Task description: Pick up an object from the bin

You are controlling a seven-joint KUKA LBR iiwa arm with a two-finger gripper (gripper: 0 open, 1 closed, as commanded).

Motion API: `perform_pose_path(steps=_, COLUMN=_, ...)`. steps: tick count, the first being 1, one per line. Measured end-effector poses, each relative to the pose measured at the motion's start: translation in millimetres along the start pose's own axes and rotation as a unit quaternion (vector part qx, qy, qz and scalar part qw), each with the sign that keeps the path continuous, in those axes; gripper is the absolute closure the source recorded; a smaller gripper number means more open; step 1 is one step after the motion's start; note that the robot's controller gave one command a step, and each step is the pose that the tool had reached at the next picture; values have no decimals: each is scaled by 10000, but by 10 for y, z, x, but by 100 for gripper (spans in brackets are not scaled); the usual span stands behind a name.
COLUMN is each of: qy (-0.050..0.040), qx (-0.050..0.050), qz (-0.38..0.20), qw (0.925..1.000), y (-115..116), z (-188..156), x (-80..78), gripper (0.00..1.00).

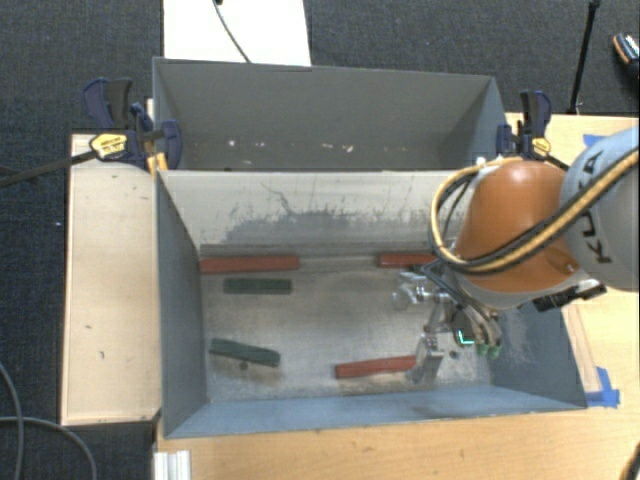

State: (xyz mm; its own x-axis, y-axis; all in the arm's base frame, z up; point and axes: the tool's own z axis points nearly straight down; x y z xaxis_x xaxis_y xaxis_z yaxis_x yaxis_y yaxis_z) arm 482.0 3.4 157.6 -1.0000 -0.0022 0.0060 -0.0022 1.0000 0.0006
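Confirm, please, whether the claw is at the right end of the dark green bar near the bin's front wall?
Not quite: the camera view shows the claw at the right end of the red-brown bar near the bin's front wall; the dark green bar lies further left.

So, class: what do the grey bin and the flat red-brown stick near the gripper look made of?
Grey sloped-wall bin: likely sheet metal, matt, scuffed pale on its back wall. Flat red-brown stick: painted wood or plastic, dull, no glare; cannot tell which.
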Motion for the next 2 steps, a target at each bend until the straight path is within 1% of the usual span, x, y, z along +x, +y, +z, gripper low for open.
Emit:
perform_pose_path(steps=1, qy=-5, qx=3, qz=-385, qw=9993, y=-238, z=912, x=-157, gripper=0)
perform_pose_path(steps=2, qy=-36, qx=3, qz=-387, qw=9992, y=-230, z=872, x=-172, gripper=100)
